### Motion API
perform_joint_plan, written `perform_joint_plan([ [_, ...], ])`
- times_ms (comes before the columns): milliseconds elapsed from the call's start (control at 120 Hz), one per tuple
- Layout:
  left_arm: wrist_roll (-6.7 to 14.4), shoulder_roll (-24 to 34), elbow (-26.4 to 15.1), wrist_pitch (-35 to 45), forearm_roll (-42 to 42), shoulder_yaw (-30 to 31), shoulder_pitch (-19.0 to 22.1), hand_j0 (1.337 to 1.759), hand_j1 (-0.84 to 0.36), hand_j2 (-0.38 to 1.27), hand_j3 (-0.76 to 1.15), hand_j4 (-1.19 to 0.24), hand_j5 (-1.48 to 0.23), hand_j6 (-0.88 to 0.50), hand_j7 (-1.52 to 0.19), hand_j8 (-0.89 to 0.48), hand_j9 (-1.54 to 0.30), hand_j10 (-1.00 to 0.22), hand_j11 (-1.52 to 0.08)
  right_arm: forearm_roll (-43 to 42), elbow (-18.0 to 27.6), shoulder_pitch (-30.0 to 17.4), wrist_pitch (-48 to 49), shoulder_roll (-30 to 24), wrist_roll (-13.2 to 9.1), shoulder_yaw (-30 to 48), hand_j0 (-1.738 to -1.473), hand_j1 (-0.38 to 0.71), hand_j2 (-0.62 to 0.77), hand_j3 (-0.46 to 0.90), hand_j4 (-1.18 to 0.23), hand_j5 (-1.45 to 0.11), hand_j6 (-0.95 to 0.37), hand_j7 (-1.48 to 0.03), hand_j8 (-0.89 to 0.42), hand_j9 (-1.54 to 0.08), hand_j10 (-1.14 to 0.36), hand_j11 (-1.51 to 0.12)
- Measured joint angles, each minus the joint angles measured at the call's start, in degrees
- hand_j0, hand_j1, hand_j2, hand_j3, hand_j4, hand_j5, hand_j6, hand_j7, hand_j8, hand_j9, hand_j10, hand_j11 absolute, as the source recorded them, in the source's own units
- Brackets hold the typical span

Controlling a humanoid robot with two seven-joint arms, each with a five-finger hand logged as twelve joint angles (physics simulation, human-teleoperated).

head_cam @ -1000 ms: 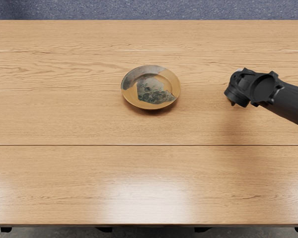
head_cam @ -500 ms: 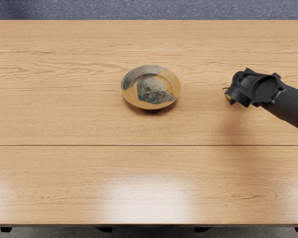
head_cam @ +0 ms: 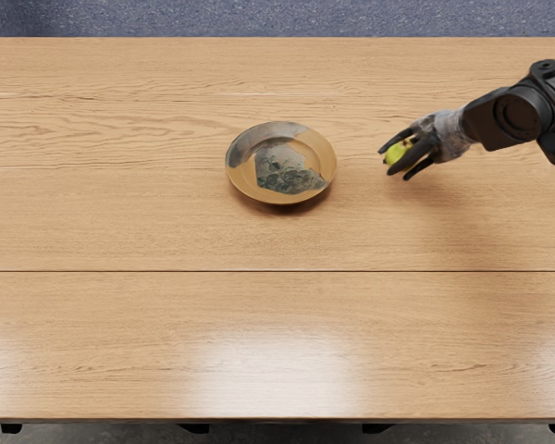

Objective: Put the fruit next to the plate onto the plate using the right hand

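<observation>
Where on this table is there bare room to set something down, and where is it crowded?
The near half of the light wooden table, in front of the round golden plate, is bare; so are the stretches left of and behind it. Crowded only right of the plate, where the right hand holds a small yellow-green fruit.

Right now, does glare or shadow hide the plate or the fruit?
Head view: broad white glare sits on the wooden table near its front edge, away from both; the round golden metal plate shows a dark mottled reflection and a thin shadow; the small yellow-green fruit is sharp, partly covered by fingers of the right hand.
</observation>
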Motion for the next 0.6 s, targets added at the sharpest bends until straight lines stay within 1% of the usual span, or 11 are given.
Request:
perform_joint_plan([
  [50,0.00,0.00,0.00,0.00,0.00,0.00,-0.01,1.658,0.35,0.00,0.00,0.00,0.00,0.00,0.00,0.00,0.00,0.00,0.00,-0.06,0.13,0.12,2.46,1.29,0.01,3.01,-1.628,0.35,-0.12,0.00,-0.69,-1.06,-0.34,-1.15,-0.39,-1.15,-0.79,-1.13],
  [108,0.00,0.00,0.00,0.00,0.00,0.00,0.00,1.658,0.35,0.00,0.00,0.00,0.00,0.00,0.00,0.00,0.00,0.00,0.00,-0.18,0.20,0.63,4.13,4.39,0.01,5.20,-1.626,0.35,-0.12,0.00,-0.71,-1.04,-0.35,-1.14,-0.39,-1.14,-0.81,-1.13],
  [183,0.01,0.00,0.00,0.01,0.00,0.01,-0.01,1.658,0.35,0.00,0.00,0.00,0.00,0.00,0.00,0.00,0.00,0.00,0.00,-0.20,0.21,1.76,5.07,8.58,0.03,6.61,-1.626,0.35,-0.11,0.00,-0.71,-1.03,-0.35,-1.14,-0.40,-1.14,-0.83,-1.13],
  [258,0.01,0.00,0.00,0.02,-0.01,0.01,-0.01,1.658,0.35,0.00,0.00,0.00,0.00,0.00,0.00,0.00,0.00,0.00,0.00,-0.28,0.05,3.02,4.89,11.46,0.05,7.13,-1.626,0.35,-0.10,0.00,-0.72,-1.03,-0.35,-1.14,-0.41,-1.13,-0.84,-1.13],
  [383,0.01,0.00,0.00,0.00,-0.01,0.01,-0.01,1.658,0.35,0.00,0.00,0.00,0.00,0.00,0.00,0.00,0.00,0.00,0.00,-0.99,-0.19,4.61,3.23,13.43,0.05,7.29,-1.627,0.35,-0.07,0.00,-0.72,-1.02,-0.36,-1.14,-0.41,-1.13,-0.86,-1.12],
  [467,0.01,0.00,0.00,0.01,-0.01,0.01,0.03,1.658,0.35,0.00,0.00,0.00,0.00,0.00,0.00,0.00,0.00,0.00,0.00,-2.88,-0.26,4.98,0.52,13.89,0.04,6.70,-1.626,0.34,-0.11,0.00,-0.73,-1.02,-0.37,-1.14,-0.43,-1.13,-0.86,-1.13],
  [542,0.01,0.00,-0.01,0.01,-0.01,0.01,0.03,1.658,0.35,0.00,0.00,0.00,0.00,0.00,0.00,0.00,0.00,0.00,0.00,-3.89,-0.30,5.12,-1.76,14.08,0.03,5.35,-1.625,0.33,-0.13,0.00,-0.78,-1.03,-0.38,-1.14,-0.44,-1.13,-0.86,-1.13],
  [558,0.01,0.00,-0.01,0.00,-0.01,0.01,0.02,1.658,0.35,0.00,0.00,0.00,0.00,0.00,0.00,0.00,0.00,0.00,0.00,-3.94,-0.30,5.13,-2.20,14.11,0.03,5.22,-1.627,0.32,-0.13,0.00,-0.76,-1.00,-0.39,-1.10,-0.45,-1.10,-0.84,-1.10],
  [600,0.01,0.00,0.00,0.00,0.00,0.00,0.00,1.658,0.35,0.00,0.00,0.00,0.00,0.00,0.00,0.00,0.00,0.00,0.00,-3.93,-0.31,5.10,-4.47,14.15,0.04,4.88,-1.632,0.21,-0.11,0.00,-0.63,-0.83,-0.32,-0.91,-0.37,-0.91,-0.69,-0.91],
])
